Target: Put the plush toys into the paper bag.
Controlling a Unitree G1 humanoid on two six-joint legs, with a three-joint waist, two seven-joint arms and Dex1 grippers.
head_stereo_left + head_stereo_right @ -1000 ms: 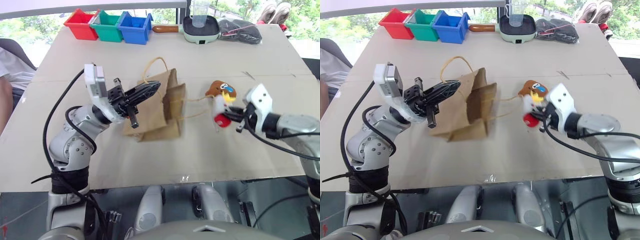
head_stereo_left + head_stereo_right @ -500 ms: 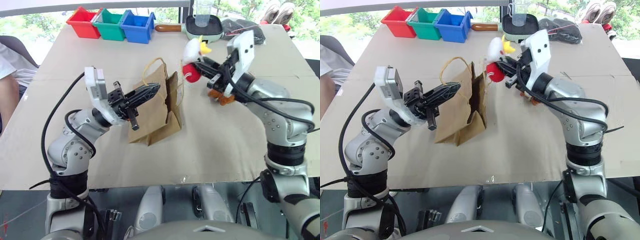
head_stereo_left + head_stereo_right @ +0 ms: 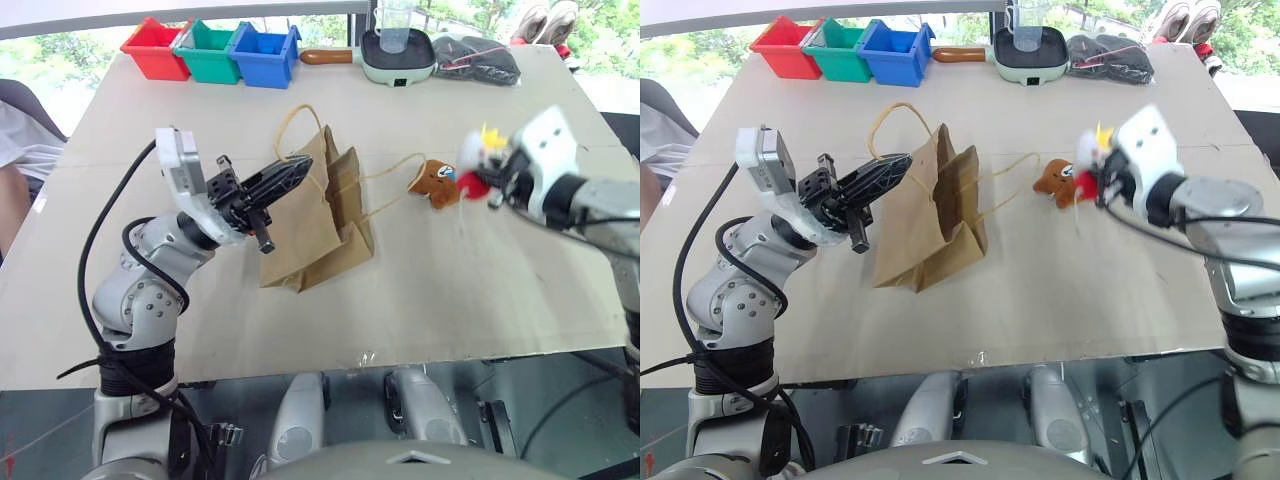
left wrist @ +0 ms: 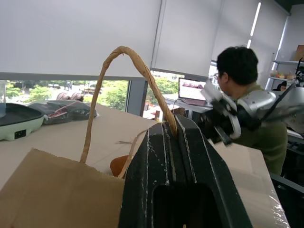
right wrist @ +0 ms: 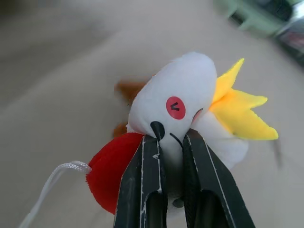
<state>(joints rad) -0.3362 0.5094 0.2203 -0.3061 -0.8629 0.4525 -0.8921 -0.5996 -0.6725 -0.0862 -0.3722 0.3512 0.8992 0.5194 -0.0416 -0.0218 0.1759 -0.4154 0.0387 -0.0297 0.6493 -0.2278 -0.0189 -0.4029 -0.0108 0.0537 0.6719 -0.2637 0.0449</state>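
Observation:
The brown paper bag point(image 3: 318, 215) stands tilted in the middle of the table, its mouth facing right. My left gripper point(image 3: 295, 172) is shut on one of its looped handles point(image 4: 100, 85) and holds that side up. The other handle point(image 3: 395, 170) trails towards the brown plush toy point(image 3: 432, 183), which lies on the table right of the bag. My right gripper point(image 5: 170, 142) is shut on the white-and-red plush toy point(image 5: 175, 102) with the yellow tuft. It holds this toy point(image 3: 1092, 165) in the air just right of the brown one.
Red point(image 3: 156, 47), green point(image 3: 208, 52) and blue point(image 3: 263, 54) bins line the far left edge. A pale green pan point(image 3: 398, 55) with a cup and a black pouch point(image 3: 476, 58) sit at the far right. A person point(image 4: 247, 95) stands beyond the table.
The right gripper swung the white-and-red toy up to the bag's mouth half a second ago and is now back on the right, above the brown toy. The left gripper kept the handle.

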